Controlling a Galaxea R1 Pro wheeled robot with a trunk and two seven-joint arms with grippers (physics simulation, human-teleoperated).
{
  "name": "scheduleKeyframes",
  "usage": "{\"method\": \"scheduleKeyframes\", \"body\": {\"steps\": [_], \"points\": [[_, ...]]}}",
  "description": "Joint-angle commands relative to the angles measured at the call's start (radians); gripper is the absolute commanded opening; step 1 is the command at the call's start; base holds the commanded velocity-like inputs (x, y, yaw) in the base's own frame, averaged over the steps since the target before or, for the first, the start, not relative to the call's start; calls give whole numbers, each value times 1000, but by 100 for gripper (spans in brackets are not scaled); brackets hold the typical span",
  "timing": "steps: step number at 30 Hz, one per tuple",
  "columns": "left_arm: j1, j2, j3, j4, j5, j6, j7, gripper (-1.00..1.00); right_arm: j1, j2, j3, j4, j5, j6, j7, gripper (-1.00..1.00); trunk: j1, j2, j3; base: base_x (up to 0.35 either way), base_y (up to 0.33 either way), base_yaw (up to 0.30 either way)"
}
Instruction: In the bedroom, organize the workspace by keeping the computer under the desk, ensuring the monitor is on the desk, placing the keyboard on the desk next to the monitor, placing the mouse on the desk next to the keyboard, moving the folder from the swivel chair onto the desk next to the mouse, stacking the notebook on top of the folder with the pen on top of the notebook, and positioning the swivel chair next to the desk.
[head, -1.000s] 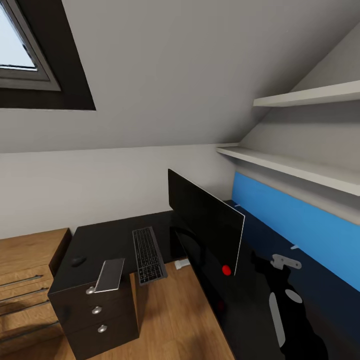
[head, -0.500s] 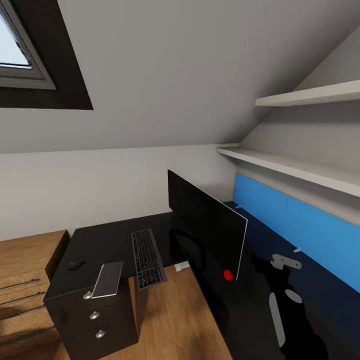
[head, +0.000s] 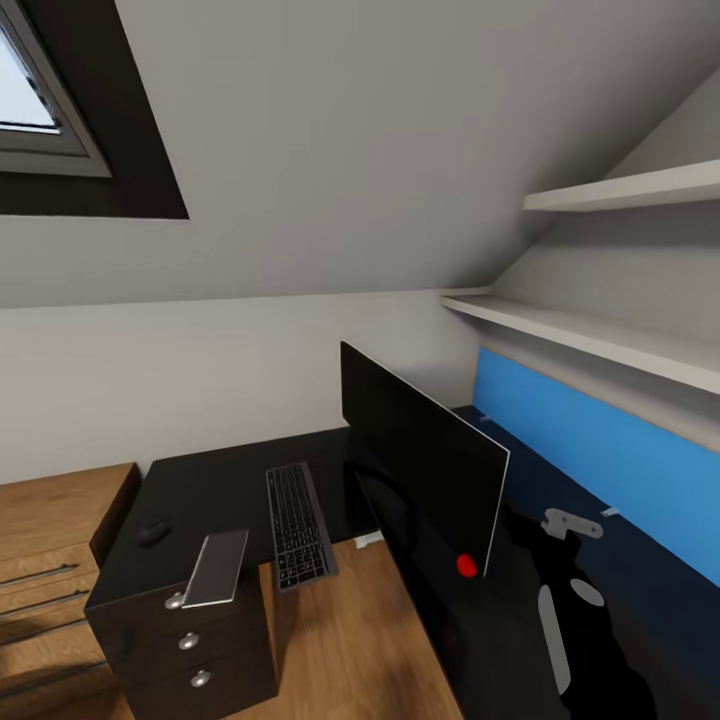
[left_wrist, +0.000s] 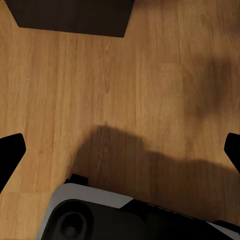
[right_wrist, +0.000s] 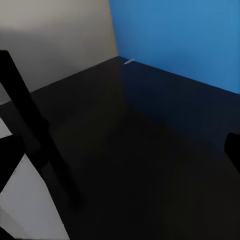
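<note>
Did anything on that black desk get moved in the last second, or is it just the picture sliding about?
Only the picture slid: the head camera turned a little, so the whole scene shifted together. The monitor, keyboard, mouse and the grey slab overhanging the desk edge kept their places relative to one another. Nothing was grasped or released.

The right arm (head: 575, 620), black with a pale grey stripe and a silver bracket at its wrist, reaches forward at the head view's lower right. Both wrist views show dark fingertips (left_wrist: 10, 150) spread far apart at opposite picture edges, nothing between them.
</note>
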Motion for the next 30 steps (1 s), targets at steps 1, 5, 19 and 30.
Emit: {"method": "scheduleKeyframes", "body": {"steps": [1, 5, 19, 30], "points": [[0, 0, -6, 1, 11, -4, -5, 100, 0, 1, -2, -2, 7, 6, 1, 100, 1, -1, 0, 107, 0, 15], [0, 1, -6, 1, 11, -3, -5, 100, 0, 1, -2, -2, 7, 5, 1, 100, 1, -1, 0, 58, 0, 8], [0, 0, -6, 1, 12, -2, -5, 100, 0, 1, -2, -1, 7, 7, 1, 100, 1, -1, 0, 6, -29, 1], [0, 2, -6, 1, 12, -3, -5, 100, 0, 1, -11, -2, 7, 6, 1, 100, 1, -1, 0, 0, -3, 0]]}}
